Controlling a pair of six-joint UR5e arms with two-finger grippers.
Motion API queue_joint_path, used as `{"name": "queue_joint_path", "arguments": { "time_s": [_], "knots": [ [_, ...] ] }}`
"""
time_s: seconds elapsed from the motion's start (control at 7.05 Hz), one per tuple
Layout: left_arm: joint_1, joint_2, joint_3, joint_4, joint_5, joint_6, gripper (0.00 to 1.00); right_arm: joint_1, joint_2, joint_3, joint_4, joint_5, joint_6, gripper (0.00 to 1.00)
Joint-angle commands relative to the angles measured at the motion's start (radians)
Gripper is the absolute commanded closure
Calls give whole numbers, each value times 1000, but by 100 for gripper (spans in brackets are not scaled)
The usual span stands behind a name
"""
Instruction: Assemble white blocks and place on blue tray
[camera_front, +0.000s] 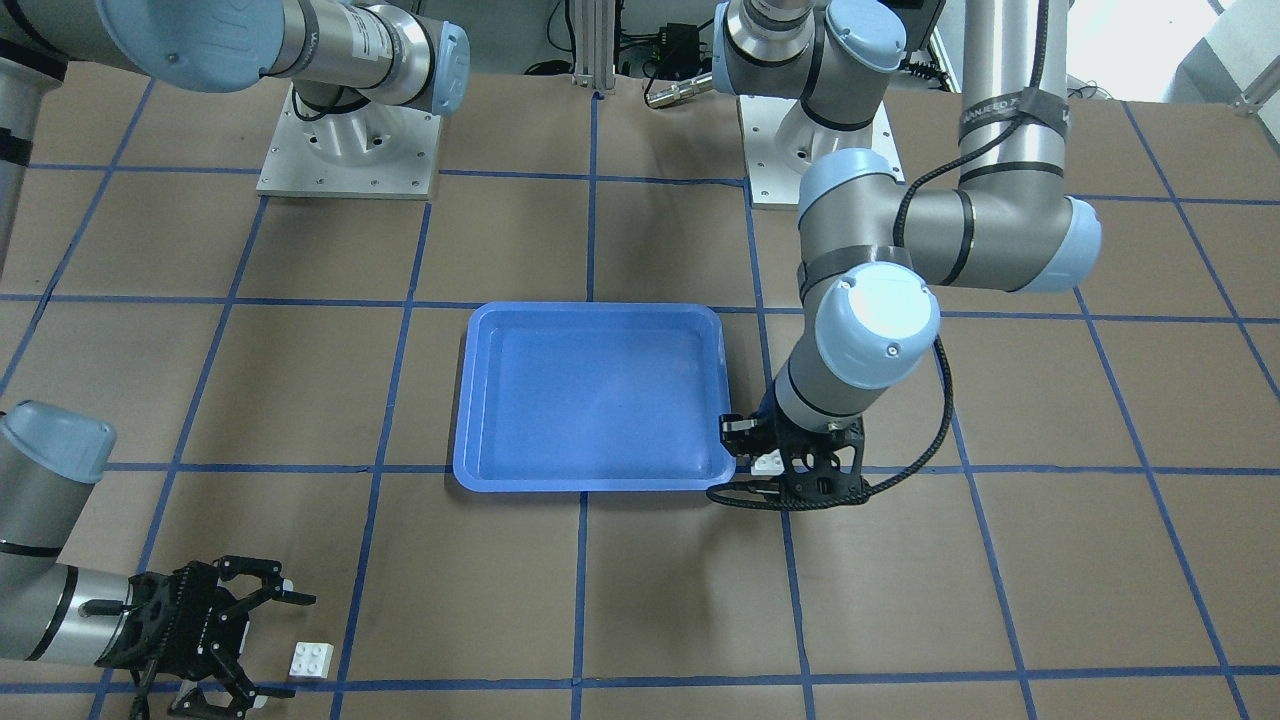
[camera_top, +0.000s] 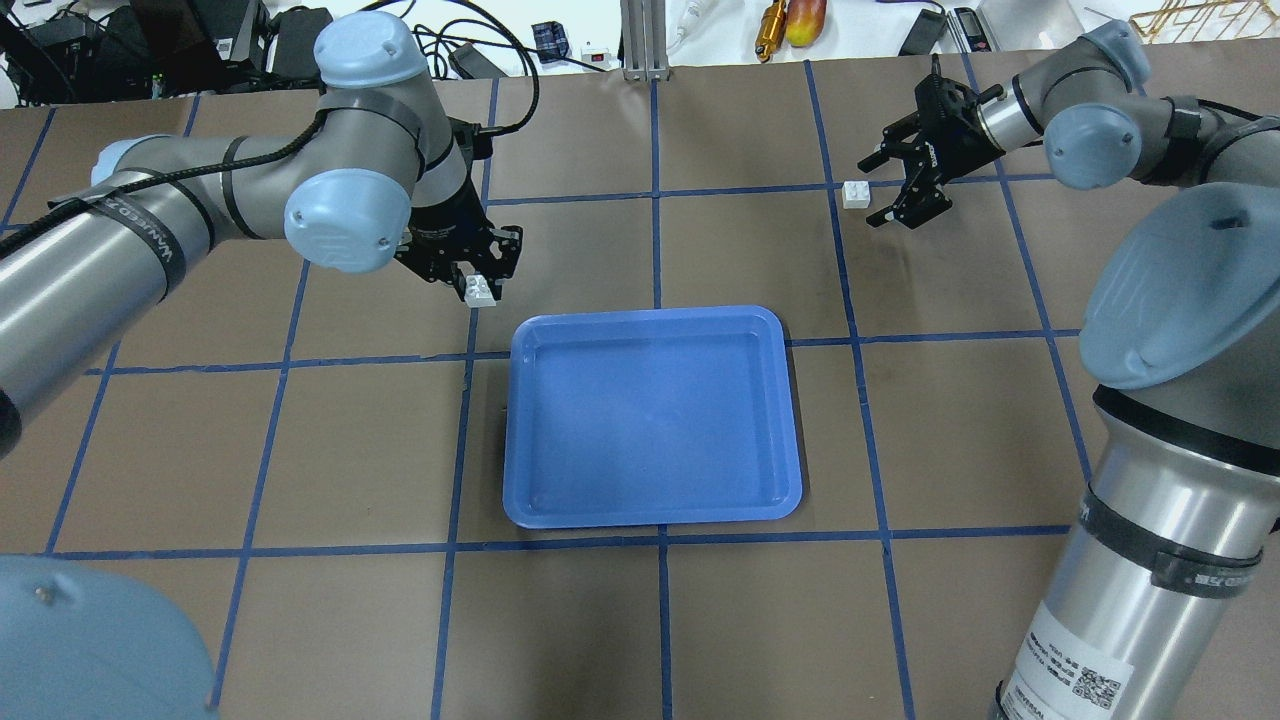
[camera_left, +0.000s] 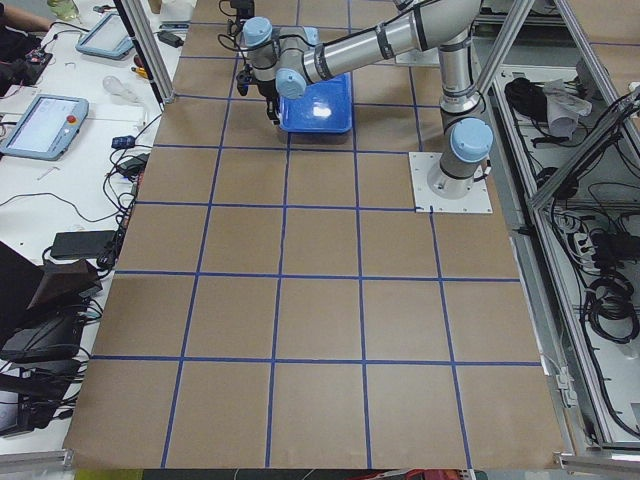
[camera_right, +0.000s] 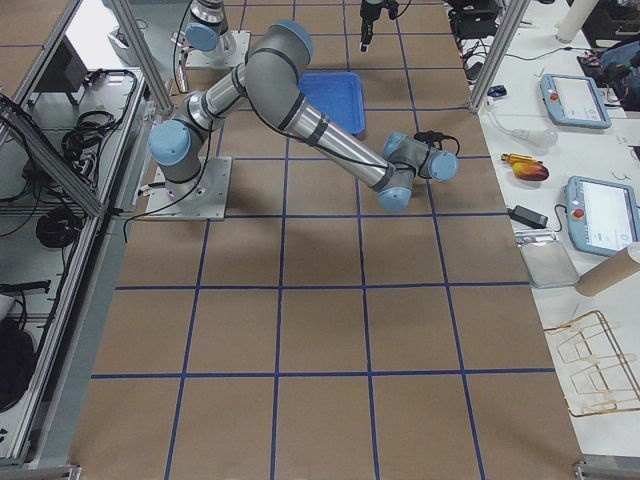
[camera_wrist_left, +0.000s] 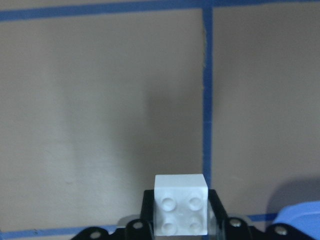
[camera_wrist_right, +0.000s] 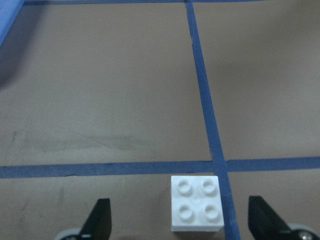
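Observation:
The blue tray (camera_top: 515, 430) lies at the table's middle and holds nothing; it also shows in the front view (camera_front: 470, 400). My left gripper (camera_top: 478, 285) is shut on one white block (camera_top: 480, 291), studs up, just off the tray's far left corner. The same gripper (camera_front: 765, 462) and block (camera_front: 768, 462) show in the front view, and the block (camera_wrist_left: 180, 210) sits between the fingers in the left wrist view. My right gripper (camera_top: 868, 192) is open, low over the table at the far right. The second white block (camera_top: 855, 193) lies on the table between its fingertips (camera_wrist_right: 102, 220), as the right wrist view (camera_wrist_right: 196, 202) shows.
Blue tape lines grid the brown table (camera_top: 650, 620). Both arm bases (camera_front: 350, 140) stand at the robot's side. Cables, tools and a tablet lie beyond the far edge (camera_top: 780, 20). A corner of the tray (camera_wrist_left: 300, 220) shows in the left wrist view.

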Motion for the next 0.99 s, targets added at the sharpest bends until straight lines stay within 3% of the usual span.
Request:
{"name": "queue_joint_path", "arguments": {
  "time_s": [0.0,0.14,0.43,0.57,0.85],
  "knots": [
    [-115,47,-55,17,0,-182,73,-1,14,-1,-1,50,6,9],
    [-169,44,-58,47,1,-219,73,-1,20,-1,0,62,8,12],
    [-237,28,-82,78,0,-276,73,1,19,-2,-16,52,6,66],
    [-266,27,-142,174,0,-305,73,1,17,-2,-17,47,8,82],
    [-303,13,-229,288,0,-309,73,5,-13,-11,-14,44,12,85]
  ]
}}
